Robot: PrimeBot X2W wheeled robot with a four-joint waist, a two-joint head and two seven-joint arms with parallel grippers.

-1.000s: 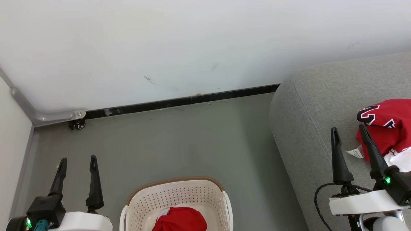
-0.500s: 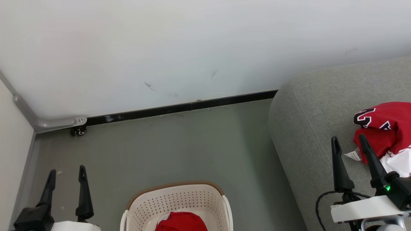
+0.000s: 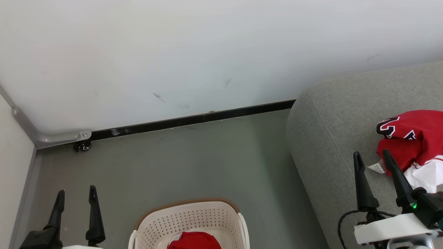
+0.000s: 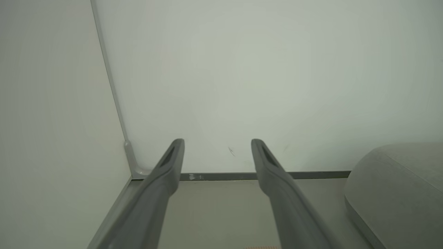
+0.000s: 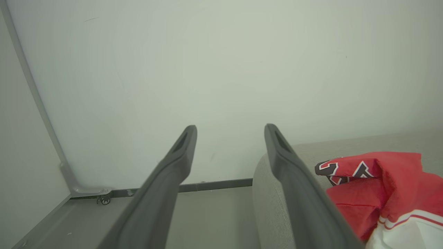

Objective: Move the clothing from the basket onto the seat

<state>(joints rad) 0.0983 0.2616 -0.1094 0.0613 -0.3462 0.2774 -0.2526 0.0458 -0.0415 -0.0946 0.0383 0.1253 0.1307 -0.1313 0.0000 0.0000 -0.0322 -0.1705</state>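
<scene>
A cream-white perforated plastic basket (image 3: 188, 216) with a brown rim band and white side handles stands on the grey-green floor (image 3: 193, 155) at the near middle of the head view, cut off by the bottom edge. Inside it lies a bunched red garment (image 3: 195, 241), heaped toward the near side, with pale basket floor showing to its left and right. To the right is the large light-grey fabric sofa (image 3: 332, 124) with rounded edges. On its seat, toward the right, a crumpled red jersey (image 3: 412, 138) with black-and-white numerals and white trim rests in a heap, and a small white label (image 3: 376, 167) sticks out at its near left edge. The right tool (image 3: 371, 153) hangs over the sofa seat with its two long dark fingers spread wide and nothing between them. Its right finger crosses the near left edge of the jersey in the head view, and whether it touches the cloth cannot be told. The left tool (image 3: 77, 190) is over the floor to the left of the basket, apart from it, its fingers also wide apart and empty. At the far side a black skirting strip (image 3: 193, 120) runs along the foot of the white wall (image 3: 207, 52). At the far left corner a small black caster (image 3: 83, 146) sits under a grey metal bracket (image 3: 52, 137).
</scene>
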